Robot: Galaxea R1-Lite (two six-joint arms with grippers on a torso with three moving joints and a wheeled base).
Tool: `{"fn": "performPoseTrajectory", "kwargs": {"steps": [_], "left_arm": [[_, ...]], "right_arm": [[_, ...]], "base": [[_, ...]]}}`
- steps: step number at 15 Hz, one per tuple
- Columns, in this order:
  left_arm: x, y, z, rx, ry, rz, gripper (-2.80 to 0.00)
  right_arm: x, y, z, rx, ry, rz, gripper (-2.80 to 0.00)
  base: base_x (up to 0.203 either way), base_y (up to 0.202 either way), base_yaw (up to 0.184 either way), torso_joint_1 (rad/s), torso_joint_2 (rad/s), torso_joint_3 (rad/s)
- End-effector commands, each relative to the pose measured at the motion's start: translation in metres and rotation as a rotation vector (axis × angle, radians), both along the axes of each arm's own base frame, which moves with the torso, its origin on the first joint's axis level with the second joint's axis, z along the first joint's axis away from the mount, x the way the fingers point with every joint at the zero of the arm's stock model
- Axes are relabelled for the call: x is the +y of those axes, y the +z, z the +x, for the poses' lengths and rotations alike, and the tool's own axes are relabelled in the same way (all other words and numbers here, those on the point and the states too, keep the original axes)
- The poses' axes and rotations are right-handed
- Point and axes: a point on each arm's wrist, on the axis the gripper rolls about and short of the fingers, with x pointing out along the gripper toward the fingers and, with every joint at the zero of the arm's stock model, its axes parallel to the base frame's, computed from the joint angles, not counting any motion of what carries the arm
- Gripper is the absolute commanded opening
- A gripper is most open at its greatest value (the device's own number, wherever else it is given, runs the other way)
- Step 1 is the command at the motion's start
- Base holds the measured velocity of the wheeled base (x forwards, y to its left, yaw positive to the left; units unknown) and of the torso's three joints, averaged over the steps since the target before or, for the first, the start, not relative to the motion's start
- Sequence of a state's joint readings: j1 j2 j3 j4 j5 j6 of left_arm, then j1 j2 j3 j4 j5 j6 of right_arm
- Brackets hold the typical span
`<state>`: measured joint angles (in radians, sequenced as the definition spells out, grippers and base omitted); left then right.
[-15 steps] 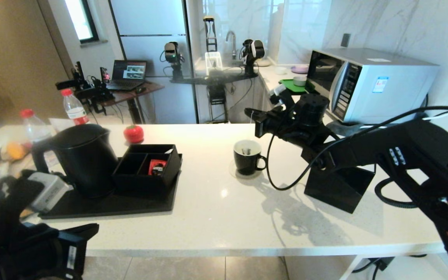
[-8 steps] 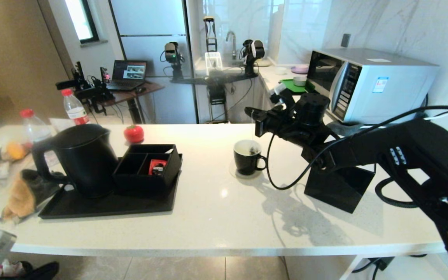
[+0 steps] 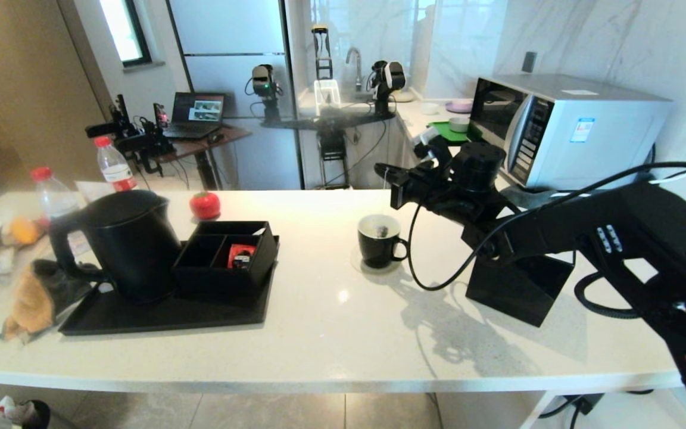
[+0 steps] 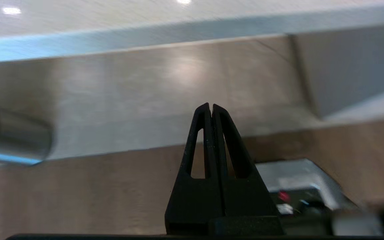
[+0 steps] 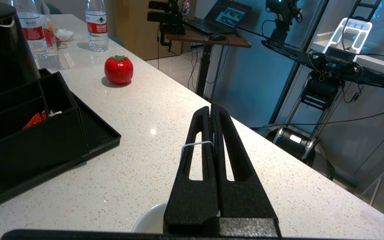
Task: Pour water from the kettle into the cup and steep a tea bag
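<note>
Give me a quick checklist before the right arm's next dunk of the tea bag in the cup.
1. Right gripper shut on the tea bag string: ok.
2. Tea bag hanging inside the cup, not outside the rim: ok.
3. Cup upright on the counter, handle clear of the gripper: ok.
4. Water level in the cup: cannot tell.
5. Kettle back upright on its tray: ok.
6. Left gripper shut, in front of the counter edge, out of the way: ok.

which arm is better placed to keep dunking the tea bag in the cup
Right. The right gripper sits just above the cup, shut on the string of the tea bag, which hangs inside the cup. The left gripper is shut on nothing, out in front of the countertop edge.
</note>
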<state>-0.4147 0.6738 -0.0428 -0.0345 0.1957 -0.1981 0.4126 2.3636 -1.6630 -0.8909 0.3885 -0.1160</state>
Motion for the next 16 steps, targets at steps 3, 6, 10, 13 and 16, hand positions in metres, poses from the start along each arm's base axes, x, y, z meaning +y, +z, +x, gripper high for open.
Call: {"fn": "performPoseTrajectory", "kwargs": {"steps": [3, 6, 10, 13, 16], "left_arm": [[0.000, -0.004, -0.005, 0.011, -0.086, -0.071, -2.80], [0.000, -0.008, -0.010, 0.014, -0.137, -0.102, -2.80], [0.001, -0.010, -0.013, 0.001, -0.147, -0.126, -2.80], [0.002, -0.009, -0.015, -0.011, -0.138, -0.157, -2.80], [0.003, -0.008, -0.019, -0.059, -0.181, -0.180, -2.80]], "right_arm": [[0.000, -0.003, 0.000, 0.002, 0.002, -0.003, -2.80], [0.001, -0.006, 0.001, 0.012, 0.004, -0.007, -2.80], [0.002, -0.013, 0.002, 0.028, 0.004, -0.015, -2.80], [0.005, -0.020, 0.003, 0.042, 0.008, -0.021, -2.80], [0.006, -0.023, 0.004, 0.047, 0.010, -0.022, -2.80]], "base": [[0.000, 0.000, 0.000, 0.000, 0.00, 0.000], [0.000, 0.000, 0.000, 0.000, 0.00, 0.000], [0.000, 0.000, 0.000, 0.000, 0.00, 0.000], [0.000, 0.000, 0.000, 0.000, 0.00, 0.000], [0.000, 0.000, 0.000, 0.000, 0.00, 0.000]]}}
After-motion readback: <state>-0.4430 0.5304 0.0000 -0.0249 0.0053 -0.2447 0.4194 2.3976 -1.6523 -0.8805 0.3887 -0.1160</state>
